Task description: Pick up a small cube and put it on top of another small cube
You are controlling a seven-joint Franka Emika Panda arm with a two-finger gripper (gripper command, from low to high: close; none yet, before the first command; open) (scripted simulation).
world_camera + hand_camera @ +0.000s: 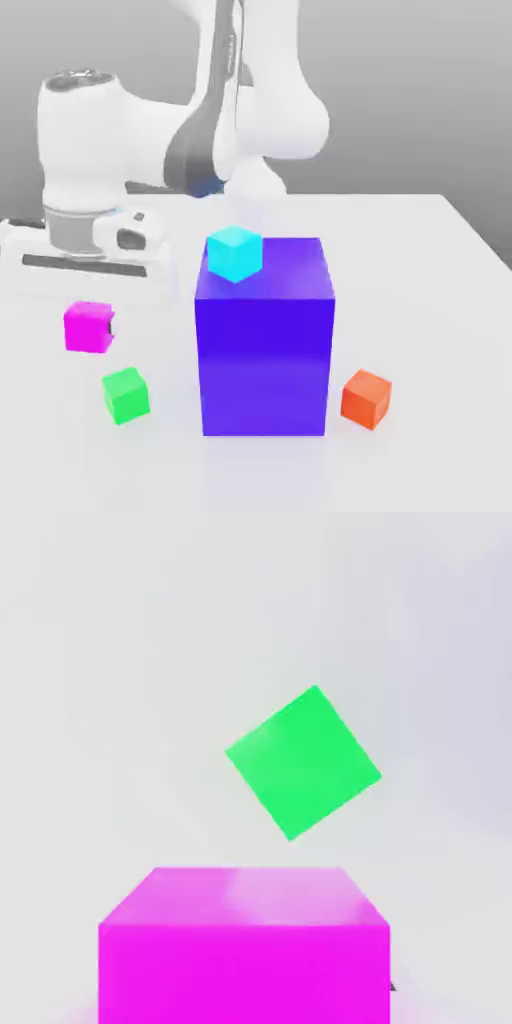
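big block (264, 350) mid surface (440, 260) as landmark, one small cube (234, 252) on its top at the middle of the edge toward exterior view's left, small cube (88, 327) well left of block, another cube (126, 395) left-front of block, fourth cube (366, 398) just right of block's front, arm base (85, 180) behind-left

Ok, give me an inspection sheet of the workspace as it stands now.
Surface: white table, flat.
Job's things: magenta cube at the exterior view's left.
Clutter: green cube near it, apart; orange-red cube on the table; cyan cube atop the big purple-blue block.
Grippers: jaws not in view.
Cables: nothing seen.
Surroundings: white arm behind the block; plain grey backdrop.
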